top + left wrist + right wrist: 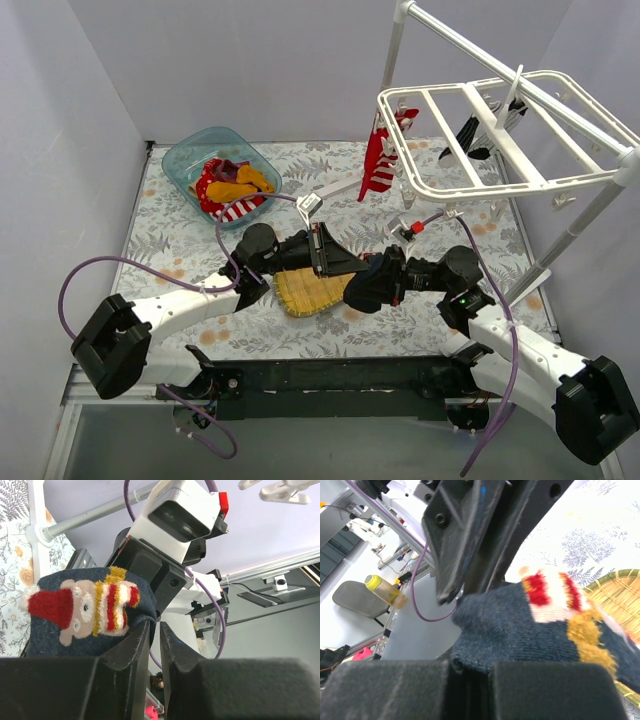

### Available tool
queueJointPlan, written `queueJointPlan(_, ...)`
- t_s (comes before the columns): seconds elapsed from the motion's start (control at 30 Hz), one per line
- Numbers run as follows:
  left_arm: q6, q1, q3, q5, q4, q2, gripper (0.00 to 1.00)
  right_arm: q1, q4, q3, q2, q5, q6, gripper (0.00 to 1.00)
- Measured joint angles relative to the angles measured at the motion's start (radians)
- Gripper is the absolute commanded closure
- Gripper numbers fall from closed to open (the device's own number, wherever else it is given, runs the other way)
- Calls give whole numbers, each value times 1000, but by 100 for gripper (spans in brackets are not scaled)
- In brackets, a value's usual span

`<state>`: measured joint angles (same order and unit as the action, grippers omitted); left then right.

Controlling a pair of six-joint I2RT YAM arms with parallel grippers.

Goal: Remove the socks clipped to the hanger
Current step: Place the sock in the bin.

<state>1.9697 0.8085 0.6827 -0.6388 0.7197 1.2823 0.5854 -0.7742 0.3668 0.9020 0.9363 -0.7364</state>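
Since bin (182, 160) lies on left arm's side, we judge handover above mat (305, 292): right gripper (470, 672) clamped on navy sock (520, 630), left gripper (155, 625) near-closed, not yet gripping its other edge. More socks (378, 160) hang clipped to hanger (505, 137).

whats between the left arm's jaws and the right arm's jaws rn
A dark navy sock with a santa-hat bear pattern bridges them, near the yellow woven mat; both wrist views show it.
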Motion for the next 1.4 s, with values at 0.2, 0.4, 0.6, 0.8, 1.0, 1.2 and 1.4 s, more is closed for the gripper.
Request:
queueJointPlan(0.2, -77, 24, 47, 29, -114, -5, 82, 1, 48, 17, 0, -14, 29, 99)
queueJointPlan(0.4, -175, 45, 90, 82, -243, -29, 71, 6, 115, 32, -16, -23, 64, 99)
queueJointPlan(0.6, -258, 67, 128, 139, -342, -39, 64, 16, 183, 52, -26, -37, 105, 99)
queueJointPlan(0.8, -322, 92, 167, 188, -420, -39, 73, 20, 220, 61, -26, -48, 130, 99)
queueJointPlan(1.0, -374, 109, 193, 248, -488, -37, 74, 22, 264, 69, -32, -70, 158, 99)
queueJointPlan(1.2, -423, 134, 216, 319, -548, -38, 57, 27, 304, 73, -52, -77, 180, 99)
queueJointPlan(1.4, -446, 144, 229, 351, -583, -39, 70, 39, 319, 84, -53, -82, 194, 99)
